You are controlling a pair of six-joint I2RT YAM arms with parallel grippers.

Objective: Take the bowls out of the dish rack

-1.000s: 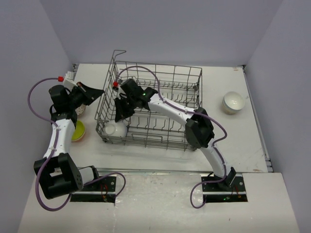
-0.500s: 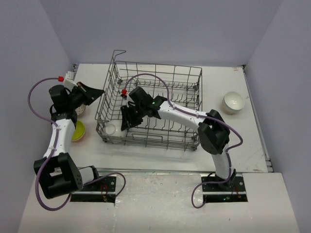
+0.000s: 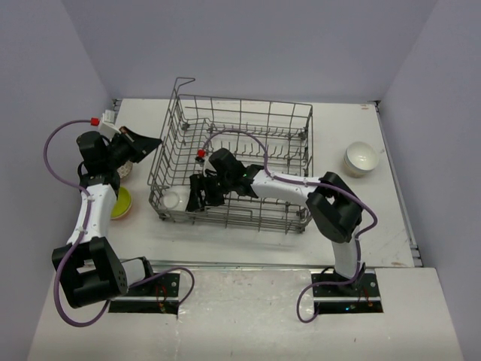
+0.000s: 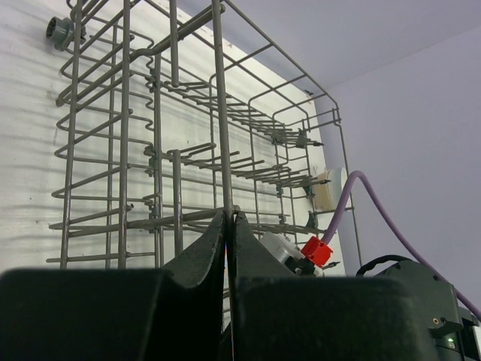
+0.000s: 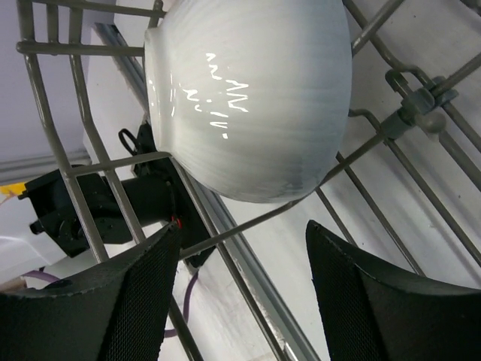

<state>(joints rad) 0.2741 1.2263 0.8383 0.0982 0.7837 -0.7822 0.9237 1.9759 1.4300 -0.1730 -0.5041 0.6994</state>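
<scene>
The grey wire dish rack (image 3: 289, 124) stands mid-table. A white bowl (image 3: 171, 201) lies in its near-left corner. My right gripper (image 3: 197, 197) is inside the rack, just right of that bowl. In the right wrist view the bowl (image 5: 248, 98) lies on its side against the rack wires, just ahead of my open, empty right gripper (image 5: 252, 259). My left gripper (image 3: 154, 141) is at the rack's left wall. In the left wrist view my left gripper (image 4: 228, 218) is shut on an upright wire of the rack (image 4: 220, 113).
A white bowl (image 3: 360, 159) stands on the table right of the rack. A yellow-green bowl (image 3: 121, 204) sits left of the rack, and another pale dish (image 3: 125, 171) lies partly under my left arm. Grey walls enclose the table.
My right gripper has moved down and toward the near side of the rack and a little right, from behind the white bowl to its right side. The left arm has not moved.
</scene>
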